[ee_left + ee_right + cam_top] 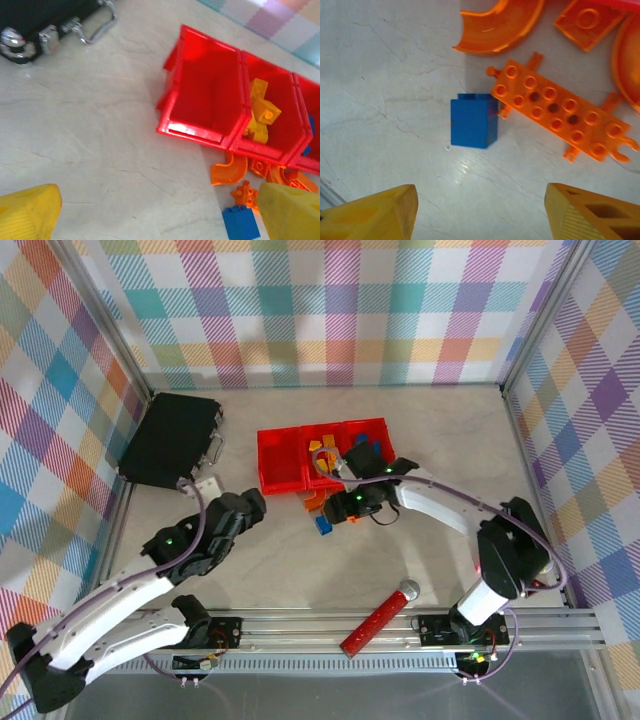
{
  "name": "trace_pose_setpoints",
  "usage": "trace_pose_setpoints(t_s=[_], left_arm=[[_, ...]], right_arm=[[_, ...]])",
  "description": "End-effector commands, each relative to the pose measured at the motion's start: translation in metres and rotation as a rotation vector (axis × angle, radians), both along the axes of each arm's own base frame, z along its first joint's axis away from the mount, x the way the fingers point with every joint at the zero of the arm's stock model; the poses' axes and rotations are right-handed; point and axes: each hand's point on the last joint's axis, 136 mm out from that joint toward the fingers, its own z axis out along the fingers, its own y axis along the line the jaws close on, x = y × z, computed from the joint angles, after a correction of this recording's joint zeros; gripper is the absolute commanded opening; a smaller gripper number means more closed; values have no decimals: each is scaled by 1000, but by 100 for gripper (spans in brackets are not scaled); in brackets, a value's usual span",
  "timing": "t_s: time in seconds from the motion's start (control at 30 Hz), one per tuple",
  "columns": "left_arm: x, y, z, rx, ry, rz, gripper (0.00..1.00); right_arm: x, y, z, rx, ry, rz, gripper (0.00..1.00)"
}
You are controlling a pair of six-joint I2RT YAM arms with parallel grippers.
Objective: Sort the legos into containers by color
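Observation:
Three joined red containers (283, 462) stand mid-table. In the left wrist view the left bin (202, 95) is empty, the middle bin (287, 125) holds yellow legos (260, 117), and a bit of blue shows in the right bin. Loose legos lie in front of them: a blue brick (473, 121), a studded orange plate (560, 115), orange arched pieces (497, 25) and an orange square (587, 22). My right gripper (482, 215) hovers open just short of the blue brick (324, 524), nothing between its fingers. My left gripper (159, 215) is open over bare table, left of the pile.
A black case (170, 440) with metal latches lies at the back left. A long red cylinder (378, 620) with a silver ball end rests near the front rail. Checkered walls close in the table on three sides.

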Motion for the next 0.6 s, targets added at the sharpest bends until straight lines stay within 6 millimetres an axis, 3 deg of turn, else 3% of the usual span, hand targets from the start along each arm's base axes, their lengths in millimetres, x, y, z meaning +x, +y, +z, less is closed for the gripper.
trace_pose_setpoints(t_s=[0.0, 0.27, 0.57], left_arm=[[-9, 21, -6, 53, -1, 38, 100], [-17, 36, -9, 108, 21, 60, 100], [-19, 38, -13, 110, 21, 60, 100]], right_arm=[[1, 15, -13, -56, 14, 26, 69], [0, 34, -48, -235, 30, 51, 70], [3, 37, -64, -332, 42, 33, 71]])
